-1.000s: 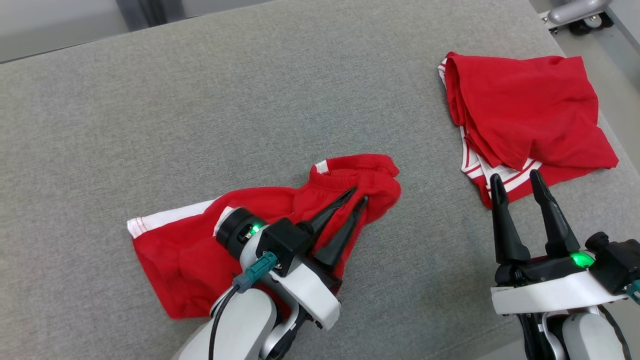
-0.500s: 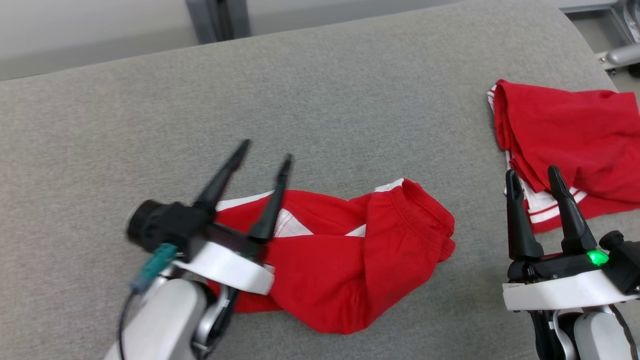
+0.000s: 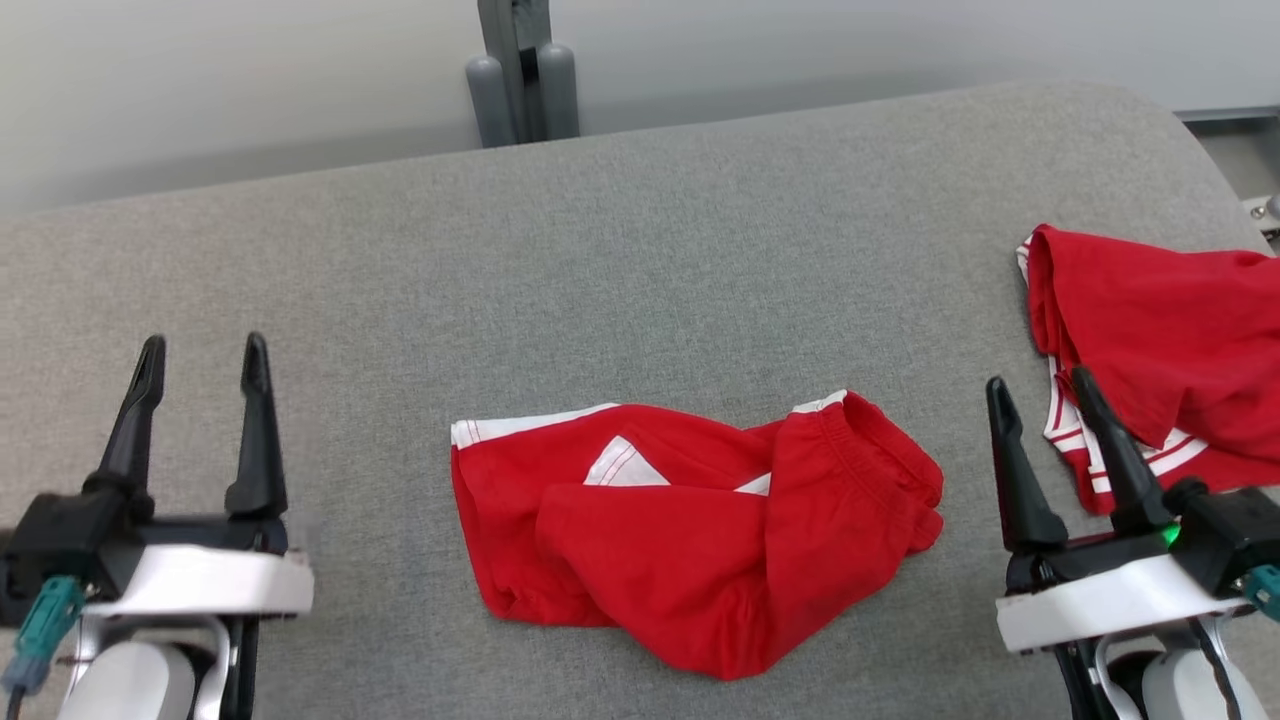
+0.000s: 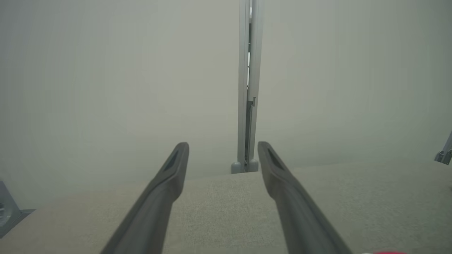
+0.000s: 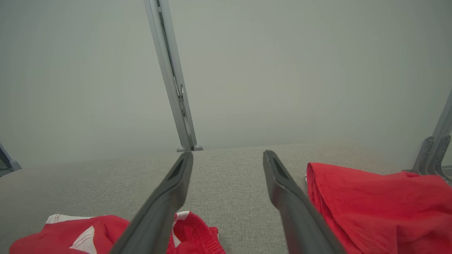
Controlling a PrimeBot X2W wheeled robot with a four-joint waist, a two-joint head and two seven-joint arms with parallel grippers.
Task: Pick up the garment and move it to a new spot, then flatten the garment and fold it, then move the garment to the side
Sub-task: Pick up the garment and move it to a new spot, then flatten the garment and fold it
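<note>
Okay, head view: red garment (image 3: pixel 700 520) lies crumpled at the middle of the grey padded table (image 3: pixel 640 250), toward the near edge, white-trimmed hem to the left, waistband bunched to the right, one layer folded over itself. Left gripper (image 3: pixel 203 345) hovers near-left, fingers spread, nothing held, well apart from the cloth. Right gripper (image 3: pixel 1038 382) sits near-right, fingers spread too, empty, between the garment and a second red garment (image 3: pixel 1160 340) at the far right. A grey post (image 3: pixel 520 70) stands behind the far edge. Left wrist view: left gripper (image 4: pixel 222 145) spread over bare table, pointing at the post; a sliver of red at the bottom right. Right wrist view: right gripper (image 5: pixel 227 154) spread, the garment (image 5: pixel 106 233) low left, the second one just right of the fingers. Judgement: relocation looks done, flattening is the step in hand. Next move calls for both grippers to pinch opposite edges, likely hem and waistband, and pull the cloth flat.
</note>
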